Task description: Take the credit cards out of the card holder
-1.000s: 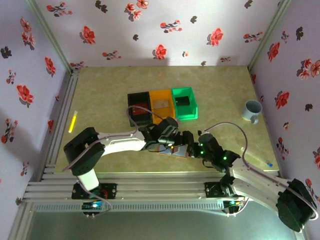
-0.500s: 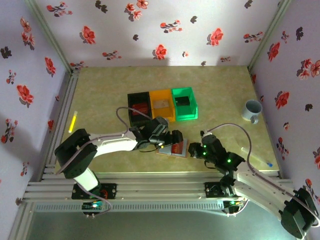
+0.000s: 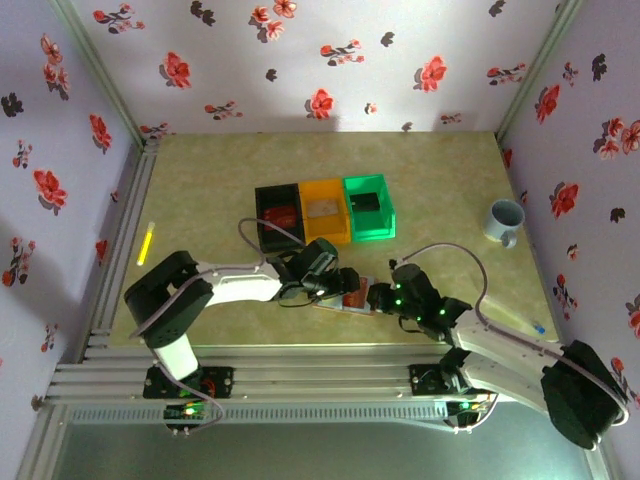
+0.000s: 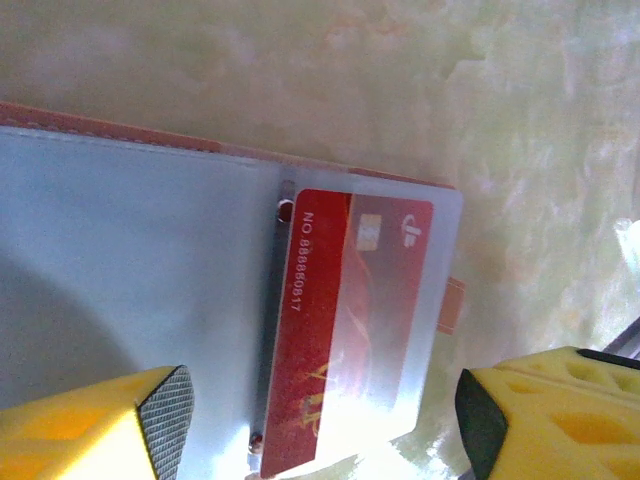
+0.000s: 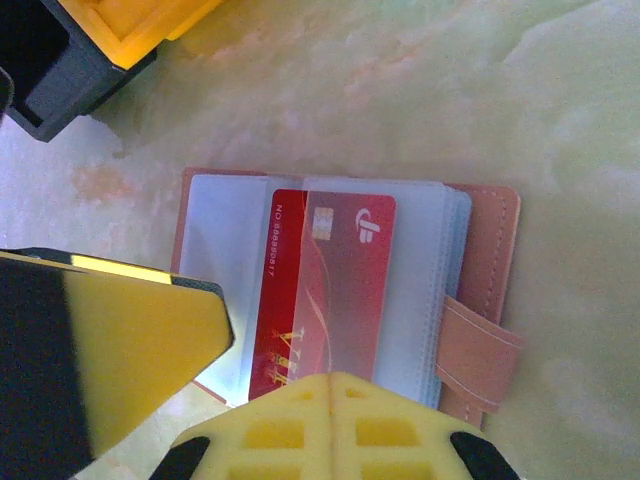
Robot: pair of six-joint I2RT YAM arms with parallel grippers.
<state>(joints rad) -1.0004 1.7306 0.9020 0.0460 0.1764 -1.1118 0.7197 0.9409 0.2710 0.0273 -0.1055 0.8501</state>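
left gripper (image 4: pixel 320 425) stood spread astride a red card (image 5: pixel 320 290) sleeved in the open card holder (image 5: pixel 490 230), flat on the table (image 5: pixel 560 100); right gripper (image 5: pixel 250 385), pressed together, was over the holder. the card was seemingly about to be extracted, which next called for pinching its edge.

Red card (image 5: pixel 325 290) in open card holder (image 5: pixel 492 235)
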